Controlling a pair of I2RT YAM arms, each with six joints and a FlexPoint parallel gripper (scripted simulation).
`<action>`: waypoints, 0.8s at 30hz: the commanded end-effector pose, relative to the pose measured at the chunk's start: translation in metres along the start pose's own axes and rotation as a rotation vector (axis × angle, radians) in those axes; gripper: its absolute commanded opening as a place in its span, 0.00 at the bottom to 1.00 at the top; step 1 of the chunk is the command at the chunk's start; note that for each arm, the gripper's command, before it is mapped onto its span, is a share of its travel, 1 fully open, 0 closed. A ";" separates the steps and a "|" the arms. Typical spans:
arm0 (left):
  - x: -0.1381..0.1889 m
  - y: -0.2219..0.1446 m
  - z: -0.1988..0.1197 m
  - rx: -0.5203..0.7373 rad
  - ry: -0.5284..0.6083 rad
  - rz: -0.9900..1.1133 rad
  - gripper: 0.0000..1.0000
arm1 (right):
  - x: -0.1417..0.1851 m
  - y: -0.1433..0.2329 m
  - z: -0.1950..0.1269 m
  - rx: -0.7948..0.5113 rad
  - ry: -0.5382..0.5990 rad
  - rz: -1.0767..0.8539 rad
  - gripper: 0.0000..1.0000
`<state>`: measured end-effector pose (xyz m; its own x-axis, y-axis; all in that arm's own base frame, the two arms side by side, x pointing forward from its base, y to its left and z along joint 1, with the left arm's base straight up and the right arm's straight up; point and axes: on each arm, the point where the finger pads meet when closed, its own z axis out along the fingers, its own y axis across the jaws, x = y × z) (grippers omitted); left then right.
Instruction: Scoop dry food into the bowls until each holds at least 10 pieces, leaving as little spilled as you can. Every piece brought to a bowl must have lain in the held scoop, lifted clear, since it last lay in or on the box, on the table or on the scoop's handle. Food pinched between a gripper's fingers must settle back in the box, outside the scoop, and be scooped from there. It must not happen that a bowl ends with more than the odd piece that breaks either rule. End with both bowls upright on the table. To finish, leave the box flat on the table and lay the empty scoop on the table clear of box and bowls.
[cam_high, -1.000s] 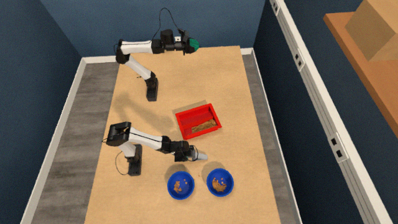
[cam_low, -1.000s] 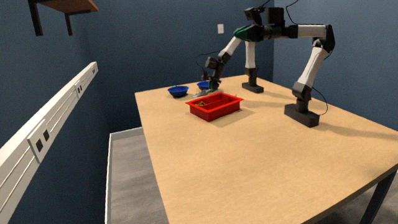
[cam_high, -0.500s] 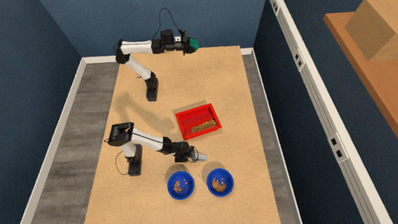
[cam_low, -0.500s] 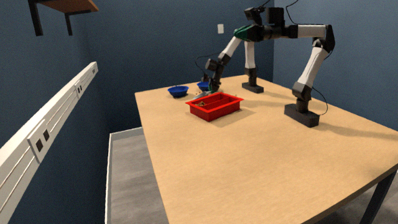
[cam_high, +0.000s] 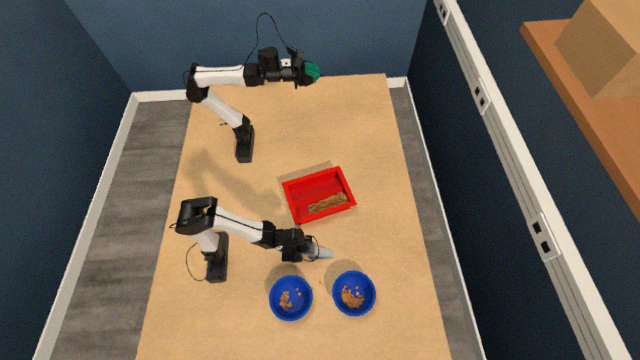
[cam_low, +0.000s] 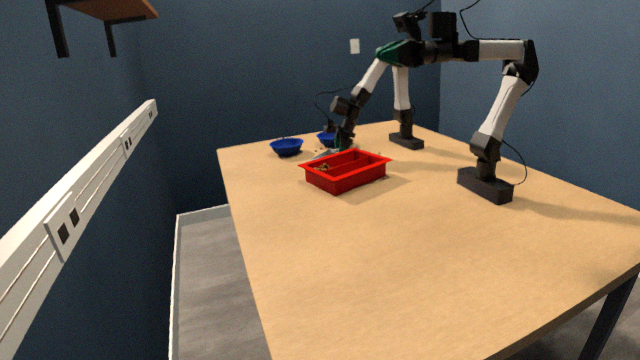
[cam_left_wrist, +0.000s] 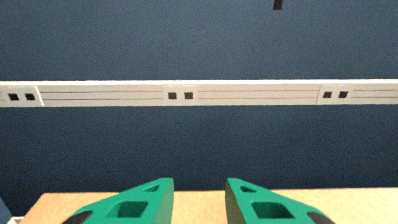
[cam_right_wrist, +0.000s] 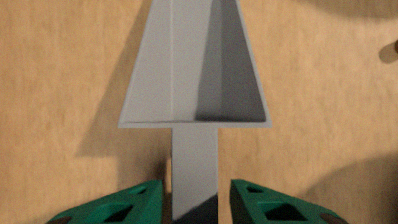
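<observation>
The grey scoop (cam_high: 325, 253) (cam_low: 325, 154) (cam_right_wrist: 195, 75) is empty and appears to rest on the table between box and bowls. My right gripper (cam_high: 314, 250) (cam_low: 343, 145) (cam_right_wrist: 196, 188) is open around its handle, with a gap on each side. My left gripper (cam_high: 315, 73) (cam_low: 382, 52) (cam_left_wrist: 199, 187) is open and empty, high over the table's far end. The red box (cam_high: 291, 205) (cam_low: 345, 183) stands flat with food (cam_high: 327, 202) (cam_low: 322, 167) along one side. Two upright blue bowls hold food: one bowl (cam_high: 300, 307) with several pieces, the other bowl (cam_high: 354, 274) (cam_low: 286, 147) with a larger heap.
A stray food piece (cam_high: 320, 282) lies on the table between the bowls; a piece also shows at the right wrist view's right edge. The box stands close beside the scoop, between the two arms' sides. A wall shelf (cam_high: 565, 65) hangs beyond the table's edge.
</observation>
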<state>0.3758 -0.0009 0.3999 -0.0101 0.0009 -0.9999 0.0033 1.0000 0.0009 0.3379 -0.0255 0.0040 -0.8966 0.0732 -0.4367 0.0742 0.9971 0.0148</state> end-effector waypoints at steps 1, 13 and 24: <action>-0.008 0.003 -0.002 -0.012 -0.015 -0.006 0.28 | -0.021 0.000 -0.007 -0.009 -0.066 -0.005 0.35; -0.008 0.003 -0.002 -0.012 -0.015 -0.006 0.28 | -0.015 0.000 -0.004 -0.004 -0.050 -0.004 0.35; -0.008 0.003 -0.002 -0.012 -0.015 -0.006 0.28 | -0.021 0.001 -0.027 -0.009 -0.027 -0.004 0.35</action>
<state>0.3758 -0.0009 0.3999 -0.0101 0.0009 -0.9999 0.0033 1.0000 0.0009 0.3394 -0.0256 0.0138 -0.8946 0.0730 -0.4409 0.0741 0.9971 0.0148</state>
